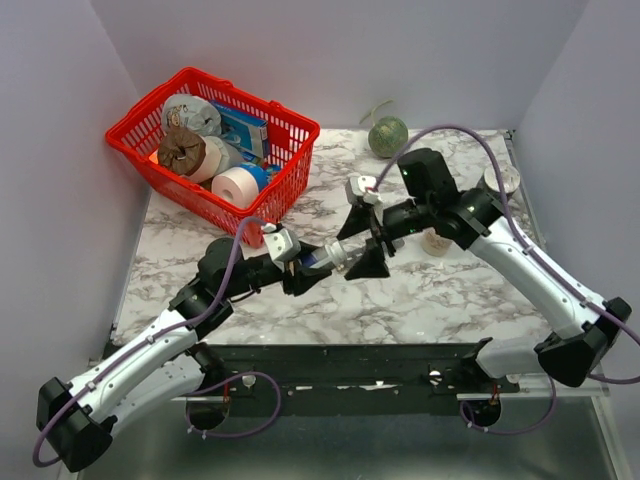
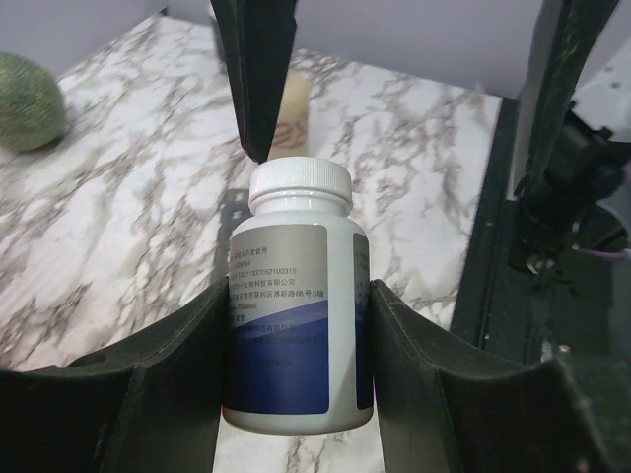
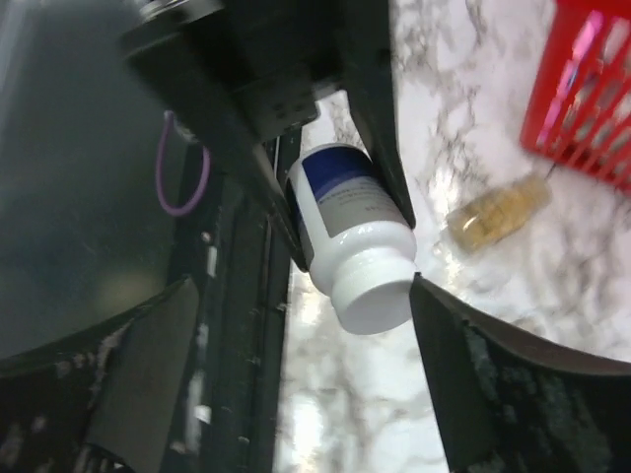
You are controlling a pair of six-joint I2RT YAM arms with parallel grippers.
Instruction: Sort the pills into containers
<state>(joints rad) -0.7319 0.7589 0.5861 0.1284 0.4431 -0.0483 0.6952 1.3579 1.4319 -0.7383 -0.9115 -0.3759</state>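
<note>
Pills (image 3: 498, 212): tan-yellow, inside a small clear vial lying on its side on the marble table (image 1: 430, 300), near the red basket (image 1: 300, 150), apart from both claws. L gripper (image 2: 296, 394) is clamped on a white-capped bottle (image 2: 296, 325) w/ blue-grey label, cap pointing at R gripper (image 3: 304, 286). R gripper is spread wide, fingers either side of the cap, not touching it. Beige bottle (image 1: 435, 241) stands beyond the R arm; green ball (image 1: 388, 136) sits at far edge.

White-and-black arms (image 1: 140, 362), purple cables (image 1: 455, 128)
</note>
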